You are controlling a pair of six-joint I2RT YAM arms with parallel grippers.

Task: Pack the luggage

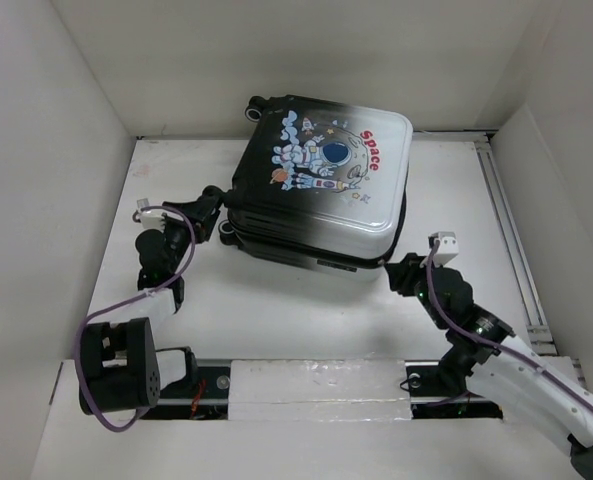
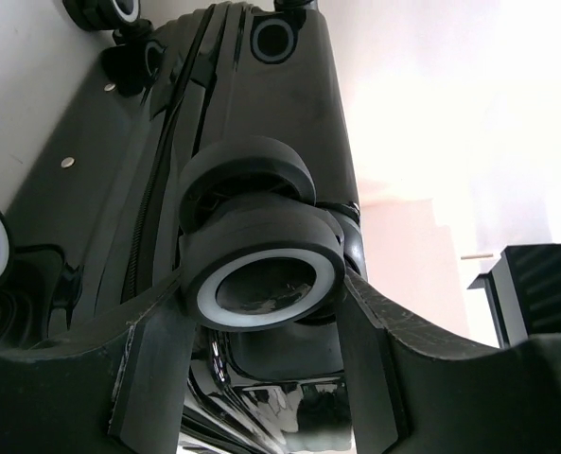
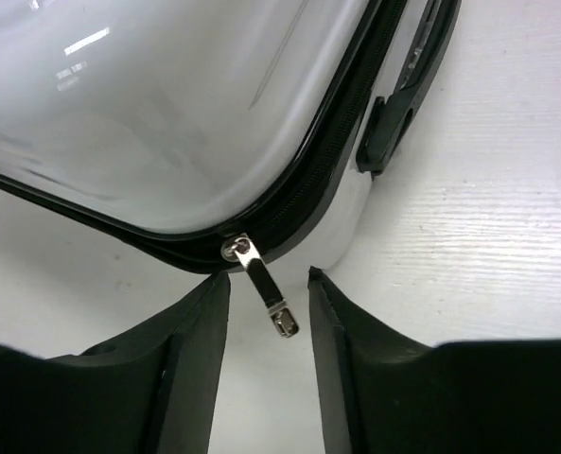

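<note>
The luggage [image 1: 321, 185] lies flat and closed on the white table [image 1: 276, 310], astronaut and red "Space" print facing up. My left gripper [image 1: 212, 200] is at its near-left corner. In the left wrist view both fingers press the sides of a black wheel with a pale ring [image 2: 261, 246], so this gripper [image 2: 263, 284] is shut on it. My right gripper [image 1: 404, 268] sits at the near-right corner. In the right wrist view it [image 3: 269, 276] stands open, and the metal zipper pull [image 3: 264, 284] hangs between the fingers, touching neither.
White walls enclose the table on three sides. A metal rail [image 1: 506, 240] runs along the right edge, and a white foam strip [image 1: 316, 385] lies between the arm bases. Further wheels [image 2: 275, 38] show along the black shell. A black side handle [image 3: 394, 132] sits beyond the zipper.
</note>
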